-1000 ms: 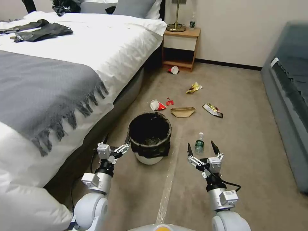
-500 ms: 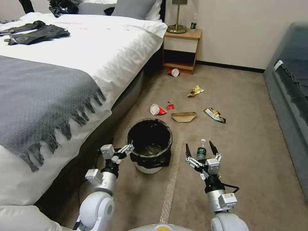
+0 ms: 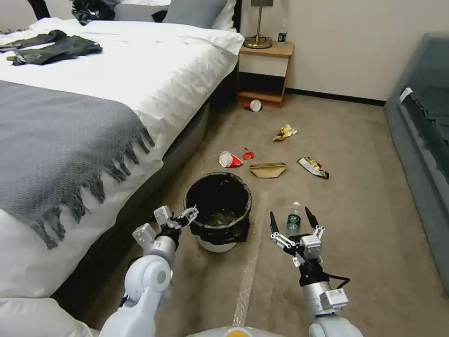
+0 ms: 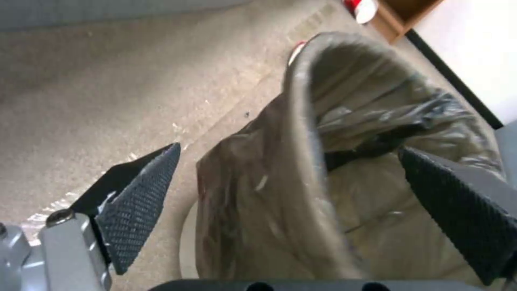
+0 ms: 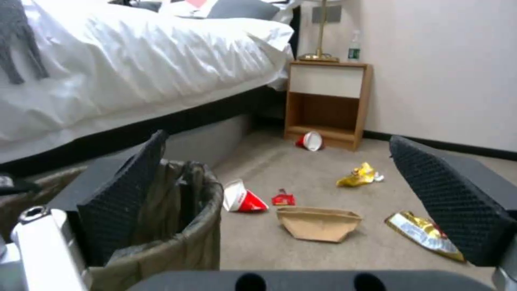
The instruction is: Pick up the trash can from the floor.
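Trash can (image 3: 218,210) upright on the carpet floor (image 3: 365,196), mouth up, long axis vertical — close beside the bed (image 3: 93,117), a tape strip (image 3: 248,276) running just to its right. Left gripper (image 3: 183,219) nearer: at the rim's left edge, jaws wide, one finger outside the black liner (image 4: 253,194) and one over the mouth — rim between them. Right gripper (image 3: 290,223) also wide, hovering apart to the can's right, a small bottle (image 3: 293,220) showing between its fingers.
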{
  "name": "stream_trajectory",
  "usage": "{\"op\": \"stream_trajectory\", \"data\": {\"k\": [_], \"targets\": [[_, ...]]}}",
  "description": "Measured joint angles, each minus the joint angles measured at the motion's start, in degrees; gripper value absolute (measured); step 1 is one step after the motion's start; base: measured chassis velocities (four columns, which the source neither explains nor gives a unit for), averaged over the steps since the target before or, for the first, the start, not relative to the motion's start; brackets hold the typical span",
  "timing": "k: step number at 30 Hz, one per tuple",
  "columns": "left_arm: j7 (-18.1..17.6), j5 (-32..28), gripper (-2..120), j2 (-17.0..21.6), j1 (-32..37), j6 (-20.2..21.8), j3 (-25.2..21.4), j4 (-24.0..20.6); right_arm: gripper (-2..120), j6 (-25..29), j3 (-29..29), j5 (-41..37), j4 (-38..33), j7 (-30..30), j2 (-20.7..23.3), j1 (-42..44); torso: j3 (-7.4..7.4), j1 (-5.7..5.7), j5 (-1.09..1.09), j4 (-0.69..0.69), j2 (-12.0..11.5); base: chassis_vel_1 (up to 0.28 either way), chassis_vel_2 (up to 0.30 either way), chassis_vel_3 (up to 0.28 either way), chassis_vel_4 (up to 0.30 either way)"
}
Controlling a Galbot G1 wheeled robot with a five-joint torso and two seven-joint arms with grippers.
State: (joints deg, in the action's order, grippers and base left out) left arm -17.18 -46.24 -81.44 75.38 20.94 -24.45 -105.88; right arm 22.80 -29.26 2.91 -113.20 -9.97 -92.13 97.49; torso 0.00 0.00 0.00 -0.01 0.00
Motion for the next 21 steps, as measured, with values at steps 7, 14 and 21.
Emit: {"op": "stream_trajectory", "data": {"k": [7,14,21], "targets": [[2.01,-1.01,95,-0.34,-2.12,0.84,-0.06,4.42,100,0.06,0.17,0.34,-0.47,-0.70,0.00,0.18,0.00,0.00,0.00,0.01,0.00,0.000,0.000,0.000,0.000],[4.06,-1.27,74,-1.11,-2.96,0.78,-0.19,6.52,100,0.09,0.12,0.44,-0.13,-0.92,0.00,-0.05,0.00,0.00,0.02,0.02,0.00,0.000,0.000,0.000,0.000],[4.10,-0.96,51,-1.22,-2.97,0.05,-0.12,6.62,100,0.03,-0.18,0.31,-0.14,-0.94,0.00,-0.08,-0.01,0.00,0.01,0.01,0.01,0.000,0.000,0.000,0.000]]}}
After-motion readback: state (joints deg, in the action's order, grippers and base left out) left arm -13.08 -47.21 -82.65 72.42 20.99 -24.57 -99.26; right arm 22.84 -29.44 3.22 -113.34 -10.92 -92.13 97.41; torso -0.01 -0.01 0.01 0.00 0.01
